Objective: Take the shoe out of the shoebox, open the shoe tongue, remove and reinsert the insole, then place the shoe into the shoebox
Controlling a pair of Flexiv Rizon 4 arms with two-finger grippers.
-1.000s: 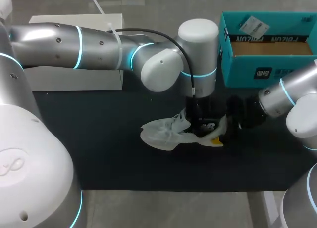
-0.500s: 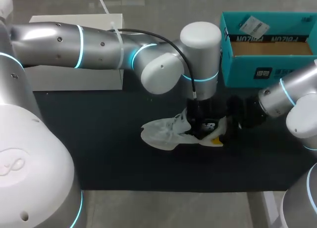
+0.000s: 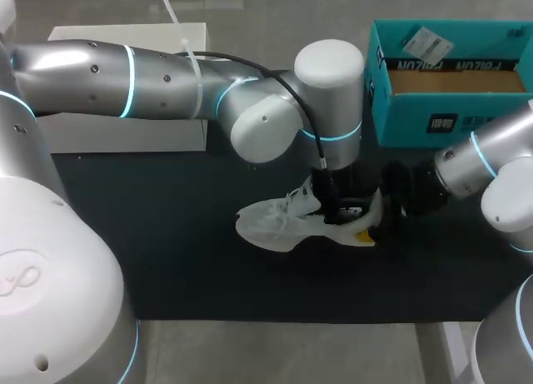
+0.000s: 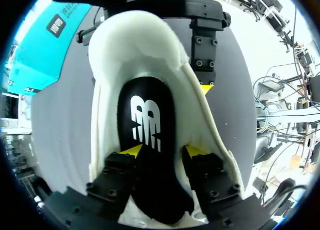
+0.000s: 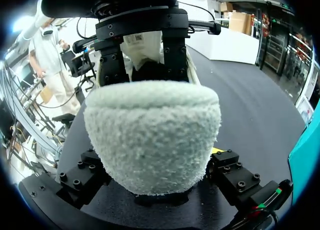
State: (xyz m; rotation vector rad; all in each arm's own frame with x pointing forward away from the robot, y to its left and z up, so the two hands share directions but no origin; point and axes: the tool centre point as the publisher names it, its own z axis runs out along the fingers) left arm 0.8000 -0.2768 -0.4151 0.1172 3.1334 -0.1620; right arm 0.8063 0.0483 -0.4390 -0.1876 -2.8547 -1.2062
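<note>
Insole (image 4: 147, 115) handling is the step in hand, judged from the left gripper (image 4: 165, 151) set inside the white shoe (image 3: 275, 221), its yellow tips pressed against both edges of the black insole. Right gripper (image 5: 155, 176) clasps the fleecy heel from two sides, steadying the shoe on the black table (image 3: 166, 259), near the teal shoebox (image 3: 416, 122). Hold the heel firmly; guide the insole along the shoe's length, flat, without snagging the collar lining.

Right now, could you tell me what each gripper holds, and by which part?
The right gripper holds the shoe by its heel. The left gripper sits over the insole inside it; a grip there cannot be told.
</note>
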